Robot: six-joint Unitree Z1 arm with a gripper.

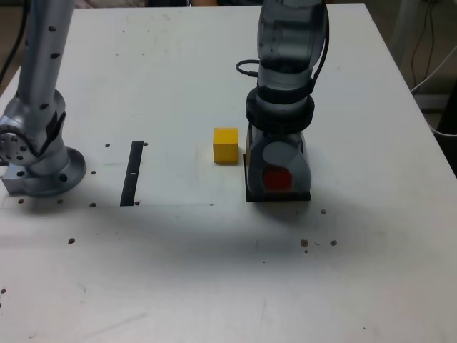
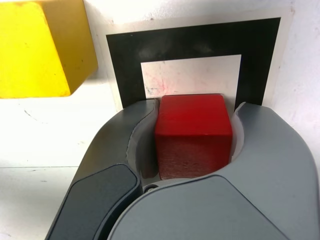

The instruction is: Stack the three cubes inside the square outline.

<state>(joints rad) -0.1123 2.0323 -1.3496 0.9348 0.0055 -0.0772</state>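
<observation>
The end effector [image 2: 198, 103] is narrowed around the red cube [image 2: 193, 135], seemingly gripping it by opposite sides, within the square outline [image 2: 195, 44], probably to seat it as the stack's base. The yellow cube [image 1: 226, 146] sits just beside the outline, on the exterior view's left, within easy reach for stacking. No green cube shows.
</observation>
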